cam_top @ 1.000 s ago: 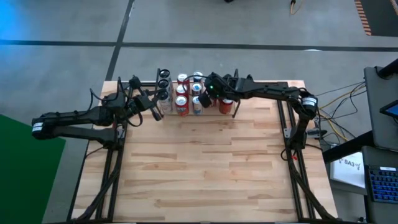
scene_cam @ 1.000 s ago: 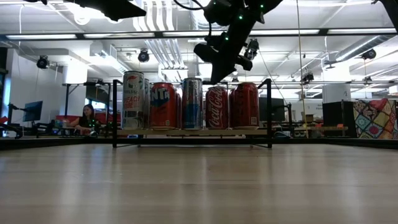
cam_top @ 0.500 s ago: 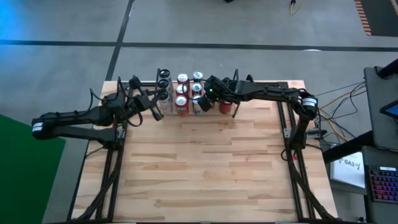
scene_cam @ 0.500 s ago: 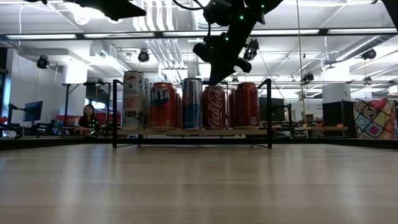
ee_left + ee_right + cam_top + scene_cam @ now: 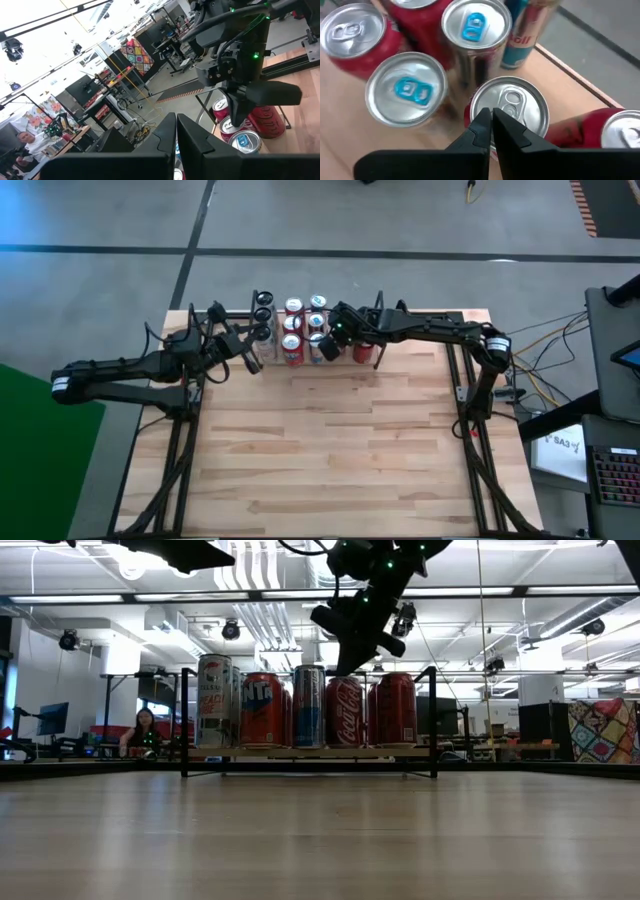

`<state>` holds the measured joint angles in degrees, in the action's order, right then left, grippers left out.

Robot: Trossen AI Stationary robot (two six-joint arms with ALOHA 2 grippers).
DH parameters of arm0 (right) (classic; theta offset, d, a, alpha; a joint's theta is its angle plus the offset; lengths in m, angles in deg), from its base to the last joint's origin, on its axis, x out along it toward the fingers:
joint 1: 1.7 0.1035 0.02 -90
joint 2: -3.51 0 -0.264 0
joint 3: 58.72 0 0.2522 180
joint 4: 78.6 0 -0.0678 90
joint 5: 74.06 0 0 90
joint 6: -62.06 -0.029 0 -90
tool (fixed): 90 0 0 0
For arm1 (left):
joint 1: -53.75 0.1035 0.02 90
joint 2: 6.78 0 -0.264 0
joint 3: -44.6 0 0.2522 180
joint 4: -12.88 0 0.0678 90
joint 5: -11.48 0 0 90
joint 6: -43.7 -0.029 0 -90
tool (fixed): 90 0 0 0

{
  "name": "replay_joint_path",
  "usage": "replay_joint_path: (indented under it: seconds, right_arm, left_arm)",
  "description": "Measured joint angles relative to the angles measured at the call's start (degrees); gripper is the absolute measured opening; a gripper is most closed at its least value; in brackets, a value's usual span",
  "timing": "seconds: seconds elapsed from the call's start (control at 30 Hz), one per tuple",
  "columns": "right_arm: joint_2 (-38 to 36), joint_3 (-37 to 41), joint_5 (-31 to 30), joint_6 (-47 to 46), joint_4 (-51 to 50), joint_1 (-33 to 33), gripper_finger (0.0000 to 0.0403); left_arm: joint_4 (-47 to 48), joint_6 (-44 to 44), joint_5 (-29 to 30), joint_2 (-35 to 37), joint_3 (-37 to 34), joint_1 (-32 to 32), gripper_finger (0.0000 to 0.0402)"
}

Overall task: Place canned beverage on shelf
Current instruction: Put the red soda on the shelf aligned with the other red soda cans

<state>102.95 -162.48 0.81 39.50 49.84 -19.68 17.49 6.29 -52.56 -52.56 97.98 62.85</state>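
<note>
- The right claw (image 5: 491, 131) is clenched empty above the Coca-Cola can (image 5: 346, 712), apparently nudging it straight.
- That can is set upright on the shelf (image 5: 308, 752) by the bench's far edge.
- The left claw (image 5: 176, 145) is kept closed, waiting nearby.

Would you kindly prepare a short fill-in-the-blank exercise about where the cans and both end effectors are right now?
1. The cans stand on the ___.
2. The right end effector hangs over a Coca-Cola can with its fingers ___.
3. The pull tabs on two silver cans beside it are ___.
4. The left end effector waits at the shelf's ___ end.

Missing words: shelf; shut; blue; left
</note>
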Motion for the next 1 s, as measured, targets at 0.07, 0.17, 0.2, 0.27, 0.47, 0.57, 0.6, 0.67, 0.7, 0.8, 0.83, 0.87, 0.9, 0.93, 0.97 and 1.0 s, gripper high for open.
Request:
replay_joint_path:
  seconds: [0.07, 0.17, 0.2, 0.27, 0.47, 0.57, 0.6, 0.67, 0.7, 0.8, 0.83, 0.87, 0.9, 0.93, 0.97, 1.0]
  right_arm:
    - [0.0, -0.5, 0.3, 0.1, -0.1, 0.2, 0.0009]
    - [0.0, -1.2, 0.6, 0.8, -0.3, 0.2, 0.0009]
    - [-0.1, -1.3, 0.6, 1.0, -0.3, 0.2, 0.0009]
    - [-0.4, -2.0, 0.6, 1.0, -1.3, 0.1, 0.0009]
    - [-0.6, -2.5, 0.3, 0.0, -5.4, -0.2, 0.0009]
    - [-0.6, -2.5, 0.3, 0.0, -5.6, -0.1, 0.0009]
    - [-0.6, -2.5, 0.3, 0.0, -5.6, -0.1, 0.0009]
    - [-0.6, -2.5, 0.2, -0.3, -5.7, -0.1, 0.0009]
    - [-0.6, -2.5, 0.2, -0.4, -5.8, -0.1, 0.0009]
    - [-0.6, -2.5, 0.1, -1.1, -6.4, -0.1, 0.0009]
    - [-0.6, -2.5, 0.1, -1.5, -6.8, -0.1, 0.0009]
    - [-0.6, -2.5, 0.1, -1.9, -7.3, -0.1, 0.0009]
    - [-0.6, -2.5, 0.1, -2.2, -7.7, -0.1, 0.0009]
    - [-0.6, -2.5, 0.1, -2.4, -8.1, -0.1, 0.0009]
    - [-0.6, -2.5, 0.1, -2.4, -8.4, 0.0, 0.0009]
    - [-0.6, -2.5, 0.1, -2.4, -8.7, 0.0, 0.0009]
  left_arm:
    - [0.0, 0.0, 0.0, 0.0, 0.0, 0.0, 0.0]
    - [0.0, 0.0, 0.0, 0.0, 0.0, 0.0, 0.0]
    - [0.0, 0.0, 0.0, 0.0, 0.0, 0.0, 0.0]
    - [0.0, 0.0, 0.0, 0.0, 0.0, 0.0, 0.0]
    - [0.0, 0.0, 0.0, 0.0, 0.0, 0.0, 0.0]
    - [0.0, 0.0, 0.0, 0.0, 0.0, 0.0, 0.0]
    - [0.0, 0.1, 0.0, 0.0, 0.0, 0.0, 0.0]
    - [0.0, 0.4, 0.0, 0.0, 0.0, 0.0, 0.0]
    - [0.0, 0.5, 0.0, 0.0, 0.0, 0.0, 0.0]
    - [0.0, 0.5, 0.0, 0.0, 0.0, 0.0, 0.0]
    - [0.0, 0.5, 0.0, 0.0, 0.0, 0.0, 0.0]
    - [0.0, 0.5, 0.0, 0.0, 0.0, 0.0, 0.0]
    - [0.0, 0.7, 0.0, 0.0, 0.0, 0.0, 0.0]
    - [-0.1, 0.9, 0.0, 0.0, 0.0, 0.0, 0.0]
    - [-0.2, 1.1, 0.0, 0.0, 0.0, 0.0, 0.0]
    - [-0.4, 1.5, 0.0, 0.0, 0.0, 0.0, 0.0]
